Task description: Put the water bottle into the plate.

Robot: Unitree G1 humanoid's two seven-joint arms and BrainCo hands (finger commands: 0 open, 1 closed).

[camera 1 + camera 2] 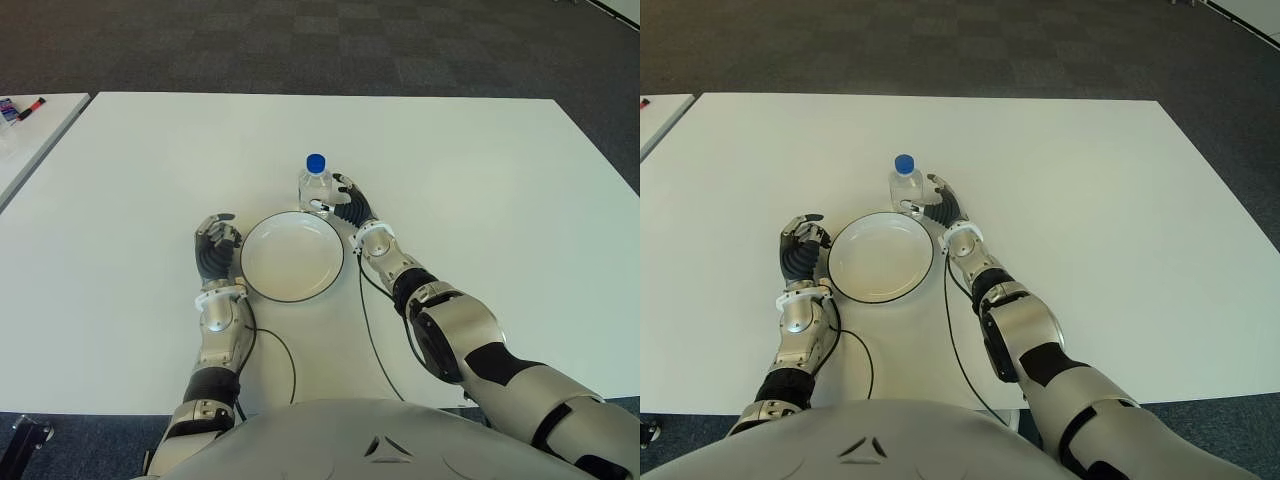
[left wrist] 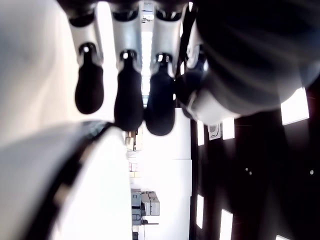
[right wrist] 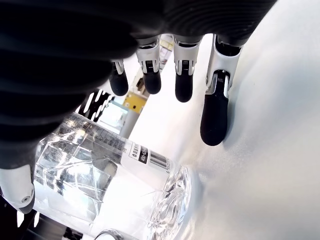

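A clear water bottle (image 1: 316,188) with a blue cap stands upright on the white table (image 1: 480,180), just behind the far right rim of the plate. The white plate (image 1: 292,257) has a dark rim and holds nothing. My right hand (image 1: 348,206) is right beside the bottle on its right. In the right wrist view its fingers (image 3: 215,115) are spread, the bottle (image 3: 85,165) lies between them and the thumb, and no finger closes on it. My left hand (image 1: 216,246) shows at the plate's left edge, its fingers (image 2: 129,95) relaxed and holding nothing.
A second white table (image 1: 40,135) with small items (image 1: 20,108) stands at the far left. Thin black cables (image 1: 375,340) run from both wrists across the table toward my body. Dark carpet (image 1: 400,50) lies beyond the far edge.
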